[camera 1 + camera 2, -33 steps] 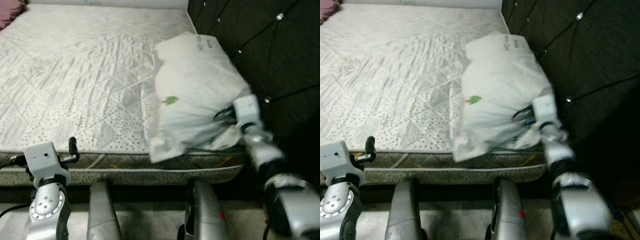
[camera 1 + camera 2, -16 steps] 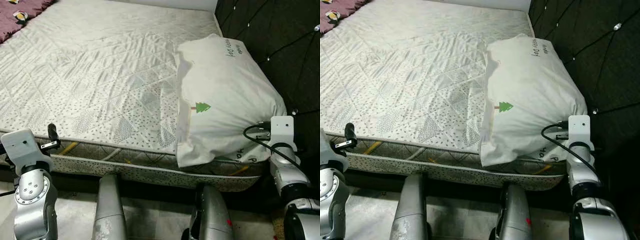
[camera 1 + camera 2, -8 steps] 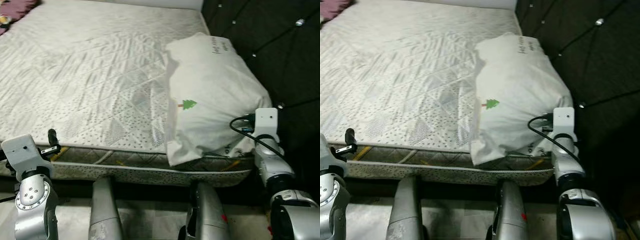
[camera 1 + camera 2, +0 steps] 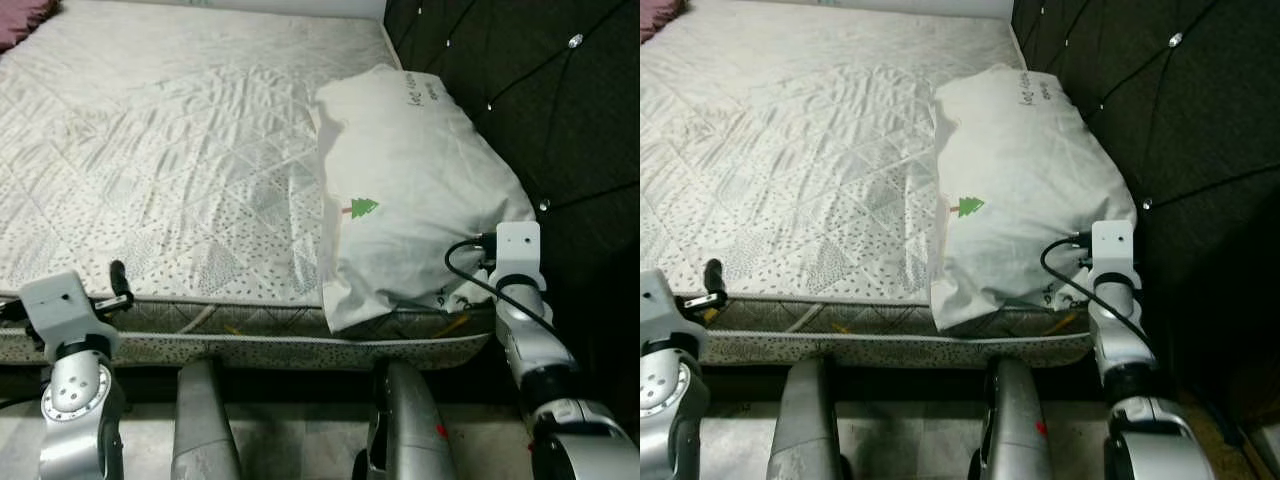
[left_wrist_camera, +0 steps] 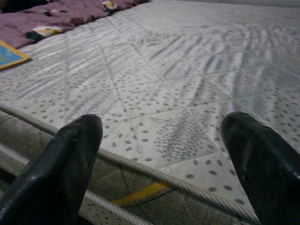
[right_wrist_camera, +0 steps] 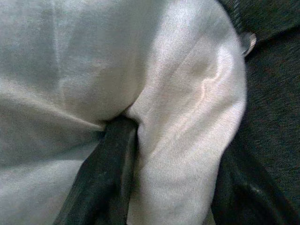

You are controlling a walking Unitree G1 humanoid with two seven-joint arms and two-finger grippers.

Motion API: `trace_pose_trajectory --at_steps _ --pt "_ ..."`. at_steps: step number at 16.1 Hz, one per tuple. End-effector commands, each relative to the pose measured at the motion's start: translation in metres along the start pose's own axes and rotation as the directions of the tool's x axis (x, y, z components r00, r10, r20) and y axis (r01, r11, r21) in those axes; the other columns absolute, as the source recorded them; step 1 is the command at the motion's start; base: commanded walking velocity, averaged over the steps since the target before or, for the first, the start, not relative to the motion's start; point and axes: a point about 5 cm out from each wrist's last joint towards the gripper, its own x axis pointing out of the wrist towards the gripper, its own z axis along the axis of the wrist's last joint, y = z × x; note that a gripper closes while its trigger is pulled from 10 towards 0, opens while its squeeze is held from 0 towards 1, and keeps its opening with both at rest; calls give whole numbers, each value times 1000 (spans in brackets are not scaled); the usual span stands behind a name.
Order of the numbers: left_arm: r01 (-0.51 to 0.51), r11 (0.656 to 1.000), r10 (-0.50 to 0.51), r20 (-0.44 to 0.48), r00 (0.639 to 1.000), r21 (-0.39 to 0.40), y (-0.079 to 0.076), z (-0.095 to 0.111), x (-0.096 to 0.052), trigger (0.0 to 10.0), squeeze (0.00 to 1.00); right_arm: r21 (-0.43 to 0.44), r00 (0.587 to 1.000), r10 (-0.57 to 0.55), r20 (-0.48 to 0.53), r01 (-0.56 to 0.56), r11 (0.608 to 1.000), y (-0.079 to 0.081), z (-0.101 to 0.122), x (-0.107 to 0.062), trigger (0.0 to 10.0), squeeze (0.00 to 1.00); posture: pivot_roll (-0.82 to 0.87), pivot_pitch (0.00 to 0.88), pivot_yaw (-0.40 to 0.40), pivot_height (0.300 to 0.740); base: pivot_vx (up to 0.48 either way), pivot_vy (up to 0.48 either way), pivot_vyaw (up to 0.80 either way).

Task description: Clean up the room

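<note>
We look down on a bed with a pale quilted mattress cover, bare across most of its top, set against a dark tufted headboard on our right. A white pillow with a small green tree print lies at the bed's right end, up against the headboard, its near end overhanging the mattress edge. A scrap of purple blanket sits at the far corner of the bed, cut off by the frame, and beside it a blue-and-yellow flat object too cropped for us to identify. Our right pincer is pressed into the pillow's near right corner, a fold of white fabric pinched between its two black fingers. Our left pincer hovers at the mattress's near edge, spread wide and holding nothing.
</note>
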Motion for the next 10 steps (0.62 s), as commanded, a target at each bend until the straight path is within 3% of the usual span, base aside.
trace_pose_trajectory --at_steps 1,4,6,8,10 --pt "16 1000 -16 -14 1000 15 -3 -3 -3 10000 0 -15 999 -8 47 8 1000 -9 4 -2 10000 1000 45 0 -66 516 0 0 0" --pt "40 999 -40 -11 999 28 -8 -5 -13 10000 0 -43 1000 12 -18 -13 999 -18 -25 -22 10000 1000 38 0 -66 516 0 0 0" --pt "92 996 -92 12 996 7 -15 -2 -19 10000 0 -16 998 57 -1 -57 998 -14 -30 -39 10000 1000 37 0 -70 516 0 0 0" --pt "272 962 -269 75 960 -35 -36 6 -30 10000 0 16 968 191 165 -196 980 8 -3 -50 10000 1000 36 0 -68 516 0 0 0" --pt "337 941 -335 75 939 -22 -43 8 -32 10000 0 82 937 265 227 -290 954 28 19 -53 10000 1000 29 0 -56 516 0 0 0"
